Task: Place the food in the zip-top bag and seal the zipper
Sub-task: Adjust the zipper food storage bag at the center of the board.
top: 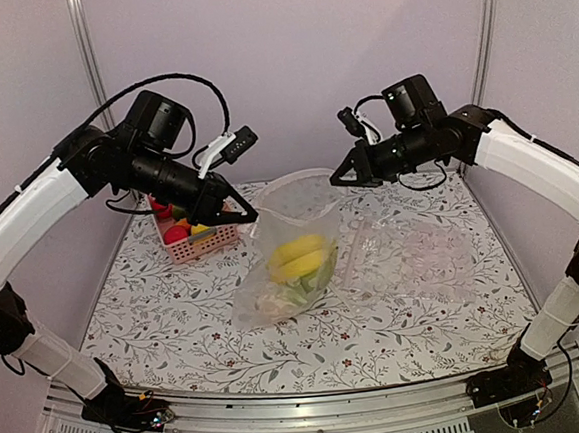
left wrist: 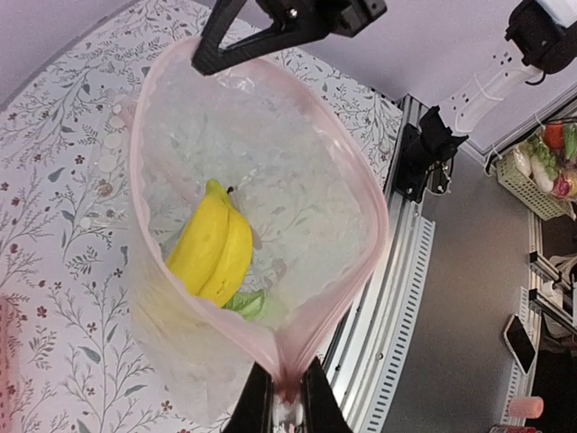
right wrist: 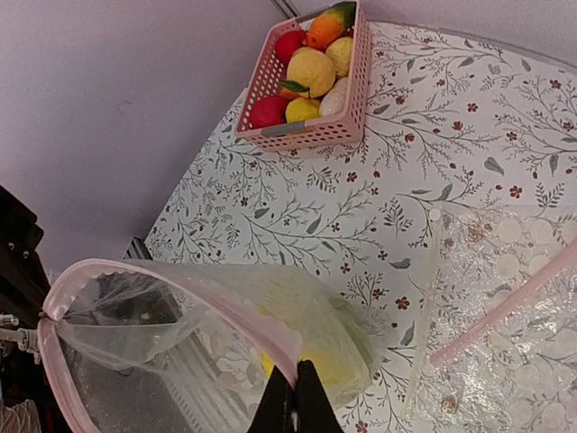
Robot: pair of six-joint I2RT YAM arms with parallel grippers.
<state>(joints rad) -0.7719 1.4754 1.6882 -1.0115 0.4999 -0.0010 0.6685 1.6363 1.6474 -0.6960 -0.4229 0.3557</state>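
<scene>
The zip-top bag (top: 291, 266) hangs between my two grippers with its mouth spread open. Its pink zipper (left wrist: 361, 194) rims the opening. Inside lie yellow bananas (left wrist: 212, 248) and a green piece (left wrist: 250, 304); they also show in the top view (top: 300, 256). My left gripper (top: 244, 213) is shut on the left end of the zipper (left wrist: 287, 397). My right gripper (top: 338, 179) is shut on the other end (right wrist: 296, 397). More food (right wrist: 311, 68), red, yellow, orange and whitish, sits in the pink basket (right wrist: 311, 133).
A second, crinkled clear bag (top: 418, 255) with a pink strip (right wrist: 505, 305) lies flat on the right of the flowered table. The pink basket (top: 204, 245) stands at the back left, behind my left gripper. The table's metal front rail (left wrist: 397, 298) runs below the bag.
</scene>
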